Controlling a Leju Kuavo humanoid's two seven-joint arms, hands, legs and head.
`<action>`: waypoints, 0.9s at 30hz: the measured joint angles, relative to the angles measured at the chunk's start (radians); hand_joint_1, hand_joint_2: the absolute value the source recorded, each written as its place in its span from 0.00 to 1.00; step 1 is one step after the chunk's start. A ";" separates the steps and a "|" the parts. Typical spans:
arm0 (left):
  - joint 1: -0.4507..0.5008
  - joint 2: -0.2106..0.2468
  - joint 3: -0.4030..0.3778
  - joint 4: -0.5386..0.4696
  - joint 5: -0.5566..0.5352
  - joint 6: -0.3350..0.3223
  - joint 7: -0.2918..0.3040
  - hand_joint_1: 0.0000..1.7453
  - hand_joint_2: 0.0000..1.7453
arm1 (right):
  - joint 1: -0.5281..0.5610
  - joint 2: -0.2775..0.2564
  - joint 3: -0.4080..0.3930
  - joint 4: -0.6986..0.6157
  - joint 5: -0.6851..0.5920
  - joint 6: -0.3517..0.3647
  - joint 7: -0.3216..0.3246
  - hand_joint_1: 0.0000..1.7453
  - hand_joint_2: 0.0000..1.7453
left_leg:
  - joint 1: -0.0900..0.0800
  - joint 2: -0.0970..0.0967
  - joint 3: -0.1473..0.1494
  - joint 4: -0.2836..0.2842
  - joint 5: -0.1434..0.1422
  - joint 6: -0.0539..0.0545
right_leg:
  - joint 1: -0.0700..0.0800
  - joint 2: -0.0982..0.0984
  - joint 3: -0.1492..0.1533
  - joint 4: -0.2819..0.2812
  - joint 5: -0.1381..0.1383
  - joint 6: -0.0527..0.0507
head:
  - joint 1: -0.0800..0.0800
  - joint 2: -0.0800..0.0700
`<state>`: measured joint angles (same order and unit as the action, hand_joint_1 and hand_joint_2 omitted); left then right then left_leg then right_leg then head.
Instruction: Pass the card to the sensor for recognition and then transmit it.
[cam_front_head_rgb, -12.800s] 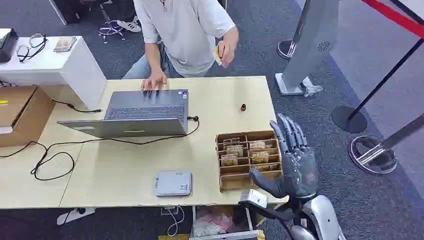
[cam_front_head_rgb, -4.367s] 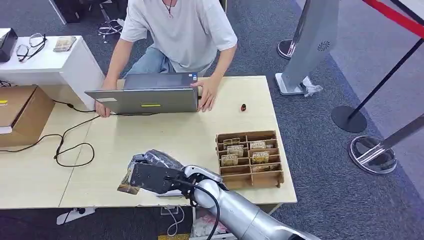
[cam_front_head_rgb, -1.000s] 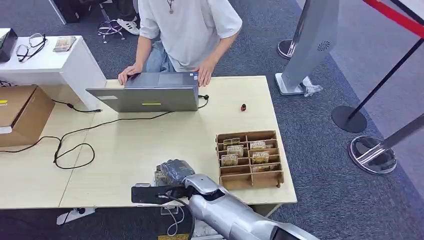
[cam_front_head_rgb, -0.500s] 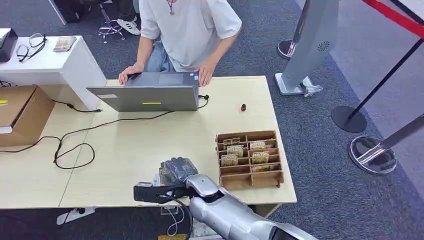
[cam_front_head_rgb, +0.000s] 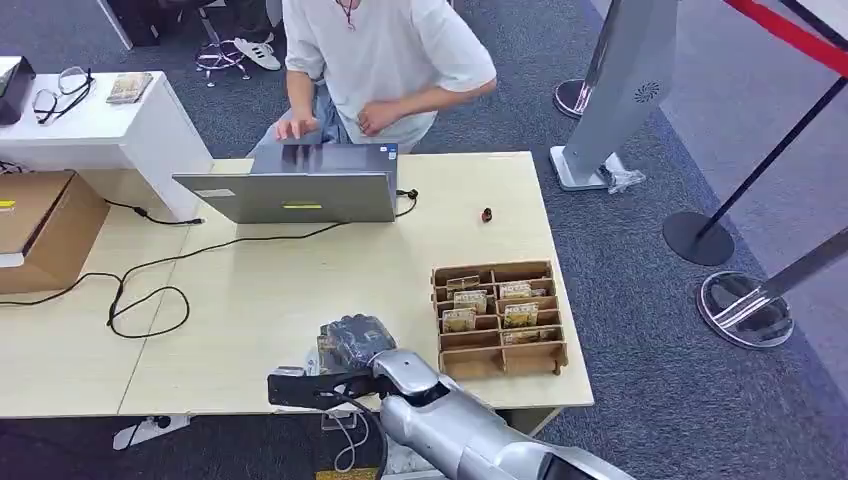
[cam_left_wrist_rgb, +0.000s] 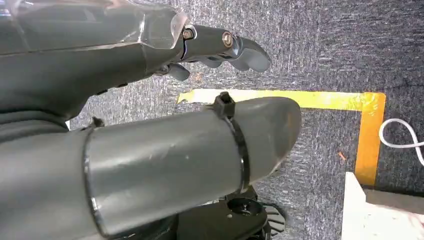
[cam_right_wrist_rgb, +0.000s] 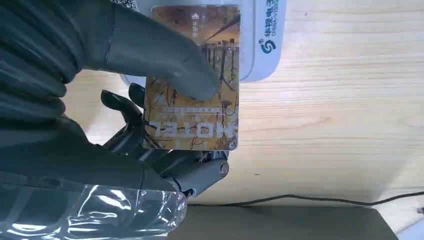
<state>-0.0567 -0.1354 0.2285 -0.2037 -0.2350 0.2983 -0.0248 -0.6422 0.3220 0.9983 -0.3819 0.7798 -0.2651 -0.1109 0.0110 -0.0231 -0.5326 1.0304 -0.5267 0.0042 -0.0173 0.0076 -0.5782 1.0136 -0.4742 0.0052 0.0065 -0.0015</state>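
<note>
Left hand (cam_left_wrist_rgb: 220, 47) hangs over dark grey carpet (cam_left_wrist_rgb: 320, 60) with yellow tape, fingers loosely curled, holding nothing. Black cable (cam_front_head_rgb: 150, 290) loops on the pale wooden table (cam_front_head_rgb: 260, 290); grey laptop (cam_front_head_rgb: 300, 195) sits at the far edge before a person in a white T-shirt (cam_front_head_rgb: 385, 60). Right hand (cam_front_head_rgb: 350, 345) at the near edge pinches a brown-orange printed card (cam_right_wrist_rgb: 192, 80) between thumb and fingers, held over the white-grey card reader sensor (cam_right_wrist_rgb: 262, 40). Wooden compartment tray of cards (cam_front_head_rgb: 498, 315) stands right.

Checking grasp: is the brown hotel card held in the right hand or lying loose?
Held: the right hand's thumb presses the brown hotel card against its fingers.
</note>
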 joint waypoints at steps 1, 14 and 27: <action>0.000 0.000 0.000 0.000 0.001 -0.001 -0.001 0.00 0.00 | 0.000 0.000 -0.003 0.000 -0.010 0.004 -0.011 1.00 1.00 | 0.000 0.000 0.000 0.000 0.000 0.000 | 0.000 0.000 0.000 0.000 0.000 0.000 | 0.000 0.000; 0.002 0.000 0.016 0.000 0.015 0.004 -0.009 0.00 0.00 | -0.013 -0.009 -0.134 -0.121 -0.152 0.026 -0.161 1.00 1.00 | 0.000 0.000 0.000 0.000 0.000 0.000 | 0.000 0.000 0.000 0.000 0.000 0.000 | 0.000 0.000; 0.009 0.002 0.026 0.000 0.000 0.002 -0.027 0.00 0.00 | -0.033 -0.143 -0.257 -0.509 -0.042 -0.091 -0.120 1.00 1.00 | 0.000 0.000 -0.001 0.000 0.000 0.000 | 0.000 0.000 -0.001 0.000 0.000 0.000 | 0.000 0.000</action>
<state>-0.0478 -0.1335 0.2548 -0.2037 -0.2346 0.2998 -0.0523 -0.6751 0.1789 0.7412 -0.8908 0.7375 -0.3560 -0.2311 0.0109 -0.0232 -0.5331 1.0308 -0.5267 0.0042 -0.0173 0.0079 -0.5788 1.0134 -0.4741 0.0052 0.0065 -0.0015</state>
